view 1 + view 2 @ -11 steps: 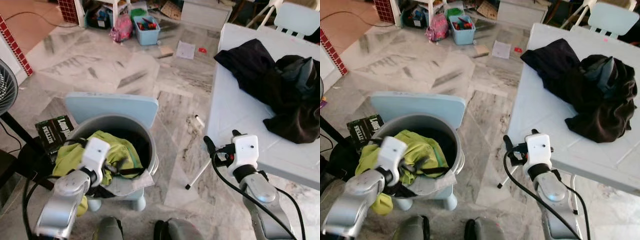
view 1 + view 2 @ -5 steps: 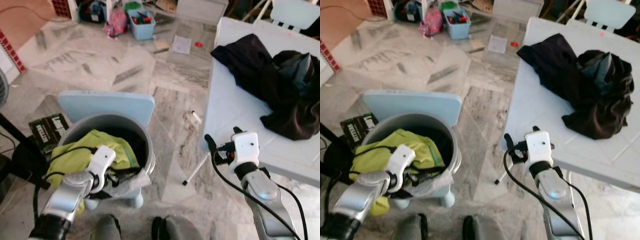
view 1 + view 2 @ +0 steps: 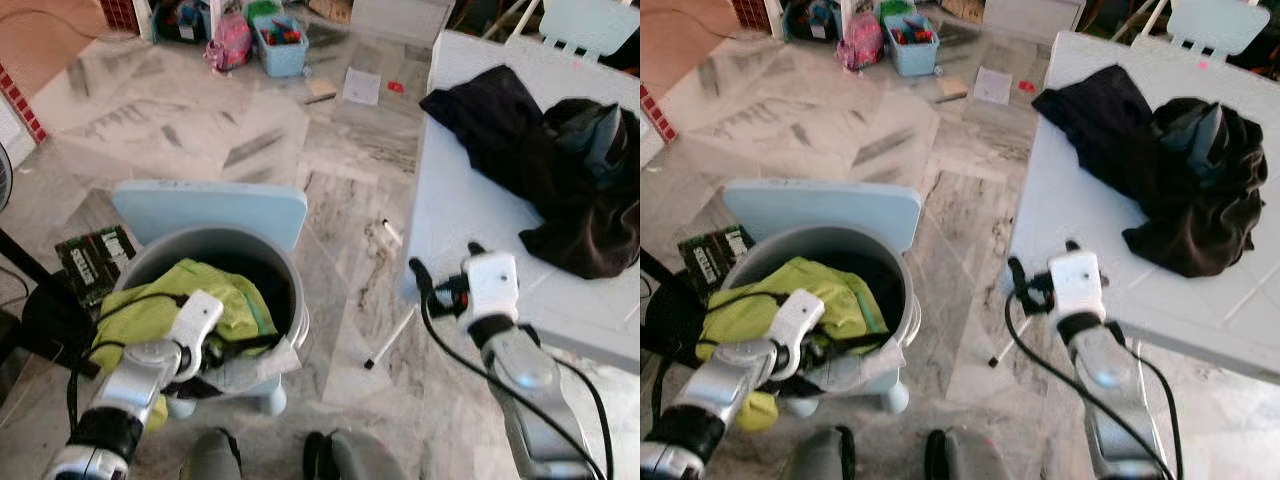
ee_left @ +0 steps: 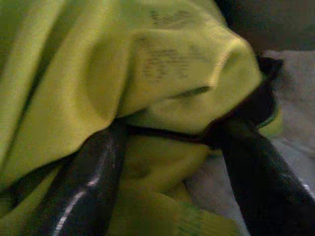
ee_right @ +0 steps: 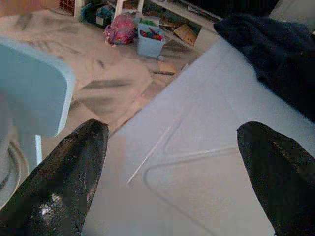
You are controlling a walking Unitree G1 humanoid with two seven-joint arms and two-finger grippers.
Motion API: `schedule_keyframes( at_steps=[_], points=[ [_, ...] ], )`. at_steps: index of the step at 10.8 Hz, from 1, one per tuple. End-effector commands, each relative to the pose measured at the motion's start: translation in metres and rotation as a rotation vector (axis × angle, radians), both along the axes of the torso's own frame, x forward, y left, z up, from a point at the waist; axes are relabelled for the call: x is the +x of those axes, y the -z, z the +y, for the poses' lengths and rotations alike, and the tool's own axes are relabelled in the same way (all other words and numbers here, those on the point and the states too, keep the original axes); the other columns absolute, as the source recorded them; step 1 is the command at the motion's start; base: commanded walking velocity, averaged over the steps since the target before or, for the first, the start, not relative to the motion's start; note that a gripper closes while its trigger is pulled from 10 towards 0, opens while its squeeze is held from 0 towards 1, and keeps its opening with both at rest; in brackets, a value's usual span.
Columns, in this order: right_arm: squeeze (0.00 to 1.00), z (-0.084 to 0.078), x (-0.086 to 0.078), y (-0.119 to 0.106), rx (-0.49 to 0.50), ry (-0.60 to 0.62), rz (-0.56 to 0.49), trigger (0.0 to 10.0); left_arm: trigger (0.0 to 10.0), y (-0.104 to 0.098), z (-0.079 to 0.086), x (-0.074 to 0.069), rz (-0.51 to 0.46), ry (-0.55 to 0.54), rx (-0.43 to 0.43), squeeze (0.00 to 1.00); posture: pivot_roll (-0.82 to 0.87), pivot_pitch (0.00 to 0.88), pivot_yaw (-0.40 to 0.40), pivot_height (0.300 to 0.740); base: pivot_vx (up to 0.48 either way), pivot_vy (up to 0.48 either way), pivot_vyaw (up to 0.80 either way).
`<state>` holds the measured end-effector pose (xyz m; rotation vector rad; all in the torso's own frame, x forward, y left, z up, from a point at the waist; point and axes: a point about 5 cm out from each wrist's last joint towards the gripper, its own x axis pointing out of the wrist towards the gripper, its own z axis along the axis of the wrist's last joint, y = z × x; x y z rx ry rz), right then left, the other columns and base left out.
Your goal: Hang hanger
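Left eye view shows the left arm sunk lower than it was a second ago: its white wrist block, which stood above the rim of the grey bucket (image 3: 292,290), now lies down against the lime-green garment (image 3: 160,315) heaped inside. The whole picture has shifted a little too, so the robot's head has moved; the bucket, the pale blue stool (image 3: 210,205) under it and the counter (image 3: 470,215) look to be where they were.

From where I stand, that drop reads as the reach for the hanger (image 4: 162,132), a thin dark line running under the green fold. The hanger sits in the bucket, tangled in that garment, so the hanging itself has not begun.

Left wrist view puts the left pincer (image 4: 172,167) right in the cloth, its two black fingers (image 4: 88,182) spread wide apart with the dark line and a green fold between them, not yet closed on anything. The forearm slopes down and forward into the bucket.

Over at the counter's near edge the right pincer (image 5: 177,162) is held level and idle, its fingers wide apart over bare counter top, well short of the dark clothes (image 3: 560,170) piled further back.
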<state>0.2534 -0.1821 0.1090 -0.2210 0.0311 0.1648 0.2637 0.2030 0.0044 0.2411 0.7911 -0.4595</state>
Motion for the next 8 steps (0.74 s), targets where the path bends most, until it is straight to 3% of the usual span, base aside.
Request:
schedule_keyframes(
  at_steps=[1,8],
  points=[
    [0.00,-0.002,0.000,0.003,-0.011,0.011,0.005,10.0,0.0,0.002,0.004,0.000,-0.004,-0.014,0.019,0.00,-0.08,0.155,-0.125,0.740,0.000,0.000,0.00],
    [0.00,-0.003,0.007,0.002,-0.028,0.014,-0.012,10.0,0.0,0.000,0.012,0.015,-0.136,-0.100,0.013,0.00,-0.08,0.147,-0.139,0.740,0.000,0.000,0.00]
  ],
)
